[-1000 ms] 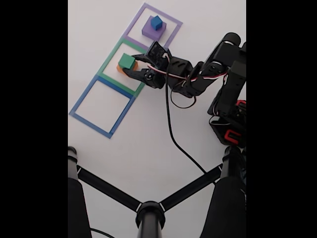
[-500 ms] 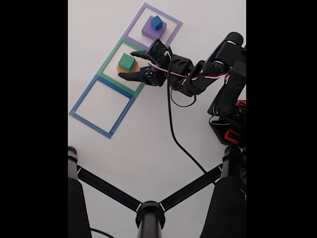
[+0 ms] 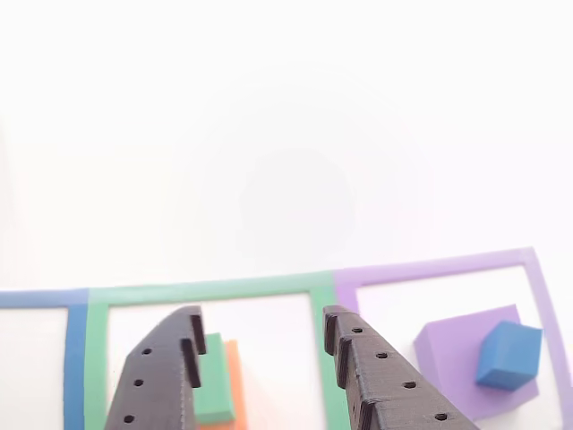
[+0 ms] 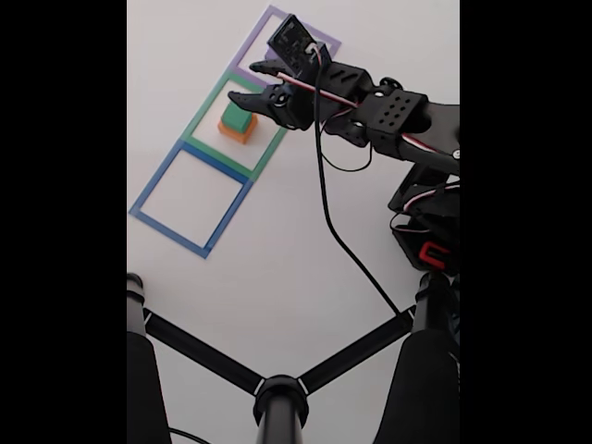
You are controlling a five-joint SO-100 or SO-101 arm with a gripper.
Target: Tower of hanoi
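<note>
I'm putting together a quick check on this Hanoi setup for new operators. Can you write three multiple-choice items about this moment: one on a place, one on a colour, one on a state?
1. Where does the blue cube sit?
A. on the purple block
B. on the green block
C. inside the blue tape square

2. What colour is the block right under the green block?
A. purple
B. orange
C. blue

3. How does the hand stand?
A. shut on the green block
B. shut on the blue cube
C. open, holding nothing

Answers:
1 A: in the other view the blue cube rests on the purple block, inside the purple tape square.
2 B: the green block sits on the orange block in the green tape square.
3 C: the hand shows its fingers apart with bare table between them.
</note>
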